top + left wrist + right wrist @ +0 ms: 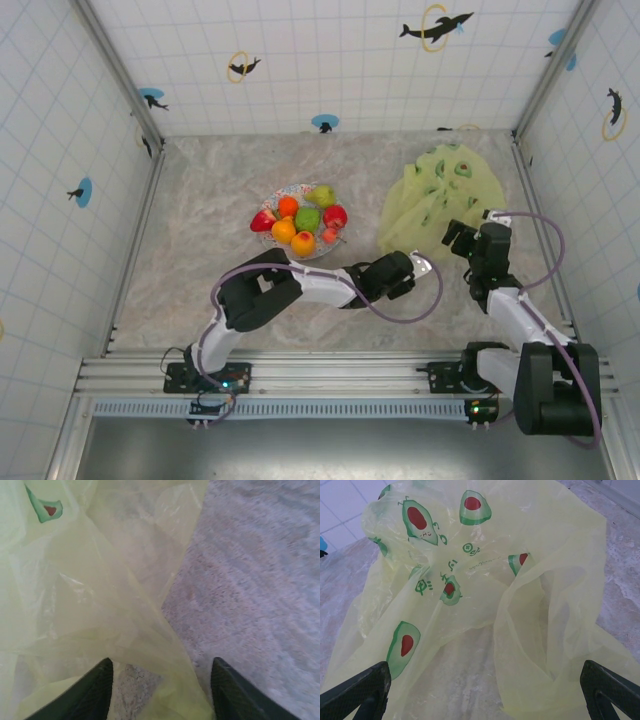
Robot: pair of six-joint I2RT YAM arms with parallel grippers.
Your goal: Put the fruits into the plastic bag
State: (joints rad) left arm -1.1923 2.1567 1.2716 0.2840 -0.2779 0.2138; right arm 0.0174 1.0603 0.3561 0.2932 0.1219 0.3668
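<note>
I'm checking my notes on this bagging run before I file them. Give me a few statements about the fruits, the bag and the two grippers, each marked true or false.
1. The fruits are piled on the plate. True.
2. In the top view the bag lies to the left of the plate. False: it lies to the right of the plate, near the back right corner.
3. The right gripper is shut on the bag. False: its jaws stand wide apart, facing the bag and gripping nothing.
4. A thin edge of the bag lies between the fingers of the left gripper. True: the fingers are apart with the film between them.
</note>
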